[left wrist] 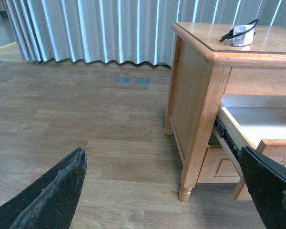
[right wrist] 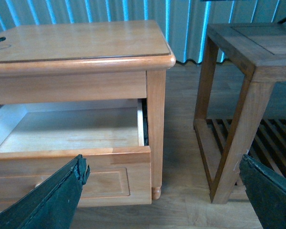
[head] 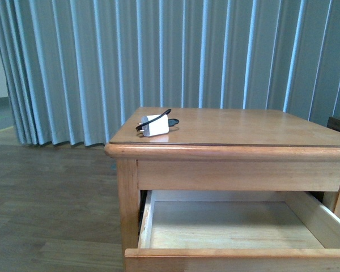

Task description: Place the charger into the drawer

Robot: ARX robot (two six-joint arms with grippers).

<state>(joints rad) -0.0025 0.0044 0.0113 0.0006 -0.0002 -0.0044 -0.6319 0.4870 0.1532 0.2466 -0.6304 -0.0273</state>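
Note:
The charger [head: 154,126], a small white block with a black cable, lies on the left part of the wooden nightstand top [head: 243,127]. It also shows in the left wrist view [left wrist: 241,34]. The upper drawer [head: 238,253] is pulled out and its pale inside is bare; it also shows in the right wrist view [right wrist: 109,162]. My left gripper [left wrist: 161,151] is open and empty, held level well above the floor, in front of the nightstand's left side. My right gripper [right wrist: 162,160] is open and empty, in front of the drawer's right corner. Neither gripper shows in the front view.
A darker wooden side table [right wrist: 248,52] with a slatted lower shelf stands just right of the nightstand. The lower drawer [left wrist: 219,164] is shut beneath the open one. Grey curtains [head: 158,56] hang behind. Wood floor [left wrist: 86,119] spreads to the left.

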